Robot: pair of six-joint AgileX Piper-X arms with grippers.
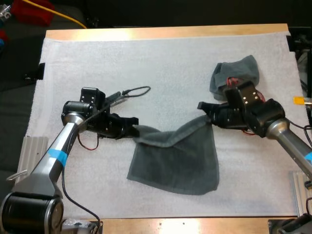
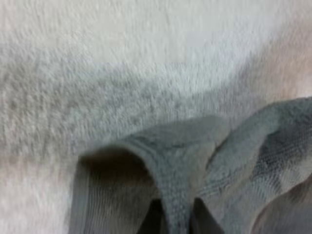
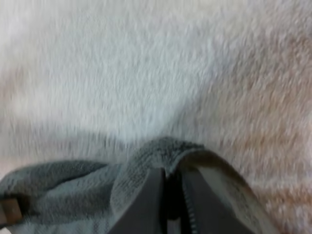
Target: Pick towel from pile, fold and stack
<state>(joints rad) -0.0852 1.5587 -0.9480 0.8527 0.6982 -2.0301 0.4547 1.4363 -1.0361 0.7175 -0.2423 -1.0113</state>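
High view, left jaws: closed on one upper corner of the held towel (image 1: 178, 156), the corner raised off the white mat (image 1: 146, 53).
High view, right jaws: clamped on the opposite upper corner of the same towel, tips pointing toward the left jaws.
High view, held towel: dark grey-green, strung between the two pairs of jaws with its top edge sagging. The rest drapes down and spreads on the mat on the near side of both jaws.
High view, crumpled towel (image 1: 234, 73): heaped on the mat just behind the right jaws on their far side, partly hidden by the right arm's wrist, well apart from the left jaws.
High view, tabletop (image 1: 165, 32): wooden strip beyond the mat's far edge, far from both jaws.
Left wrist view, left jaws: dark tips pinching a fold of cloth from both sides.
Left wrist view, held towel (image 2: 204, 161): hemmed edge bunched right at the jaws, curling away on both sides of them.
Left wrist view, mat (image 2: 122, 63): pale and fuzzy, beyond the jaws.
Right wrist view, right jaws: nearly shut, gripping the towel's rim with cloth wrapped over the tips.
Right wrist view, held towel (image 3: 73, 190): folded over the jaws and trailing off to one side of them.
Right wrist view, mat (image 3: 122, 63): beyond the jaws.
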